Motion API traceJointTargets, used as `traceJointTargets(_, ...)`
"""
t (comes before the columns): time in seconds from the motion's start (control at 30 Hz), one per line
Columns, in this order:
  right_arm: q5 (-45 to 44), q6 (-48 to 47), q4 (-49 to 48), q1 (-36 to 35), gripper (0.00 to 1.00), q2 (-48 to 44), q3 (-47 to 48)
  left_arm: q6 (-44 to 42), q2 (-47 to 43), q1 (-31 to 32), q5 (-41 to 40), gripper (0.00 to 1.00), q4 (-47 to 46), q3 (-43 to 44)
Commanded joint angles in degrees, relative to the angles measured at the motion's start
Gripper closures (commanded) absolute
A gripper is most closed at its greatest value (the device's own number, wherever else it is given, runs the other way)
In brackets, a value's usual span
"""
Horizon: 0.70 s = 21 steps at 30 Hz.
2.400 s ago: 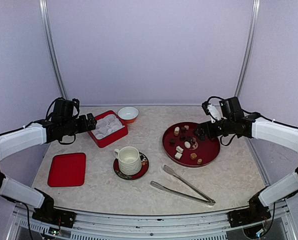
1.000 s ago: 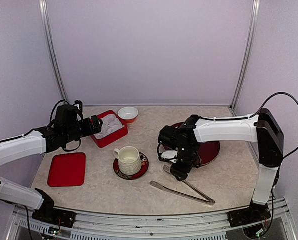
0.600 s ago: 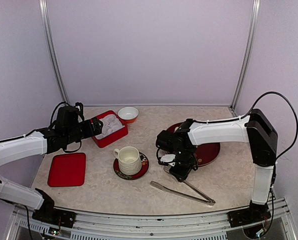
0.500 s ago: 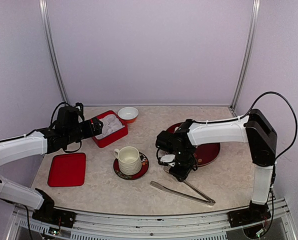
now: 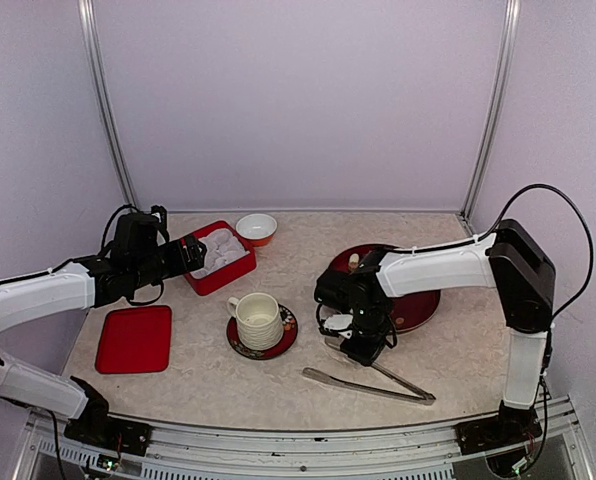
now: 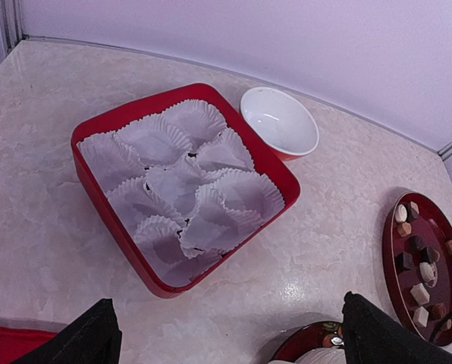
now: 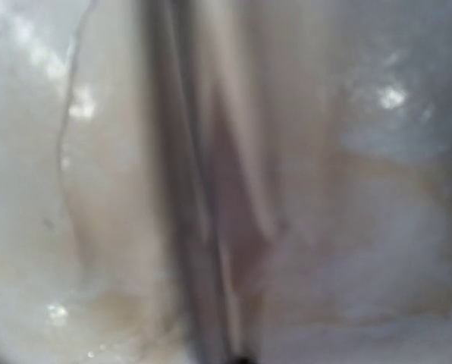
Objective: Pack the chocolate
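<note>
**Containers.** The square red box [image 6: 87, 168] in the upper left of the left wrist view holds white paper liners [image 6: 184, 189]. No chocolate lies in them. A white bowl [image 6: 279, 129] stands just beside the box's upper right corner with nothing in it. The chocolate [image 6: 417, 267] lies on the round red plate [image 6: 388, 254] at the right edge of that view. In the top view the right arm covers most of the plate [image 5: 421, 300], and one pale piece [image 5: 354, 262] shows at its upper left. A cup [image 5: 257, 319] stands on a saucer [image 5: 285, 340] at centre. A flat red lid [image 5: 134, 339] lies at lower left.

**Change.** Compared with half a second earlier, the right gripper [image 5: 356, 346] has moved slightly rightward. The tongs [image 5: 373, 385] have shifted with it, and their hinge end now sits further right.

**Claws.** The right gripper is down at the tip of the upper tong arm. The right wrist view is a blur of metal and table [image 5: 178, 385], so its opening cannot be determined. The left gripper [image 5: 186, 250] hovers by the box, its fingers [image 6: 86, 340] spread wide and holding nothing.
</note>
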<state>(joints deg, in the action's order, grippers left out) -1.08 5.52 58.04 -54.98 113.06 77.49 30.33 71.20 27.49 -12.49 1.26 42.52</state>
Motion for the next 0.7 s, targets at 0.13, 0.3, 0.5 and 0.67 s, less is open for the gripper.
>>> traceJointTargets(0.13, 2.10, 1.72, -1.22, -0.28, 1.00, -6.09, 0.60, 0.79, -1.15, 0.45, 0.15, 0.01, -0.34, 1.11)
traceJointTargets(0.3, 7.04, 1.43, -4.01, 1.75, 1.00, -13.65, 2.93, 0.07, -2.92, 0.45, 1.28, 0.01, 0.30, 3.46)
traceJointTargets(0.5, 16.91, -0.02, -18.48, 7.24, 1.00, -25.30, 0.16, -2.87, -7.52, 0.53, 6.99, 0.01, -4.26, 3.84)
traceJointTargets(0.67, 24.52, -0.16, -34.26, 12.49, 1.00, -34.11, -3.35, -5.39, -10.46, 1.13, 18.28, 0.01, -10.34, 4.00)
